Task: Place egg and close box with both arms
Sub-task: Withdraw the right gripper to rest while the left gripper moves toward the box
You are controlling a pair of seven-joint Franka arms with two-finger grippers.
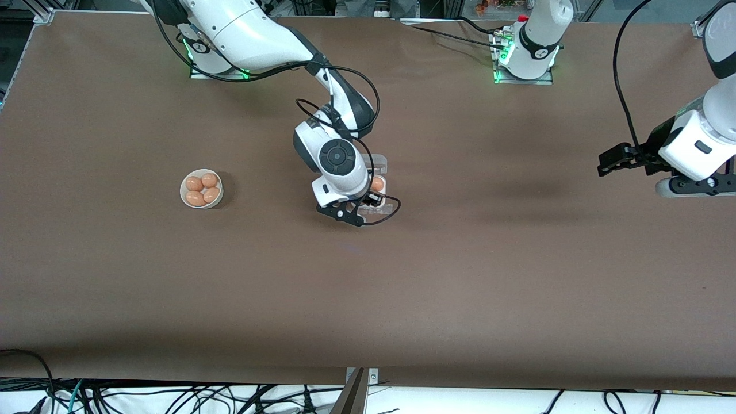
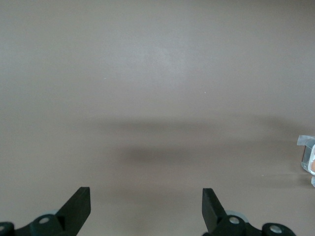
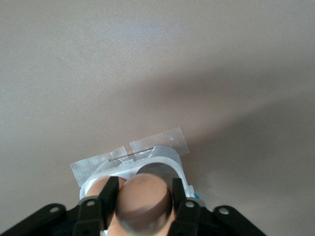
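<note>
We see the right gripper (image 3: pixel 143 204) over the box (image 1: pixel 380 190) at mid-table, fingers clamped on an egg (image 3: pixel 143 201), while the left gripper (image 2: pixel 146 206) waits spread apart over bare table (image 1: pixel 460 276) toward its own end.

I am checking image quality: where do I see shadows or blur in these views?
Front view: soft dark shadow patches on the table, green glow at both bases. Left wrist view: a blurred shadow band on bare table above the open left hand. Right wrist view: the egg between the right hand fingers is out of focus.
</note>
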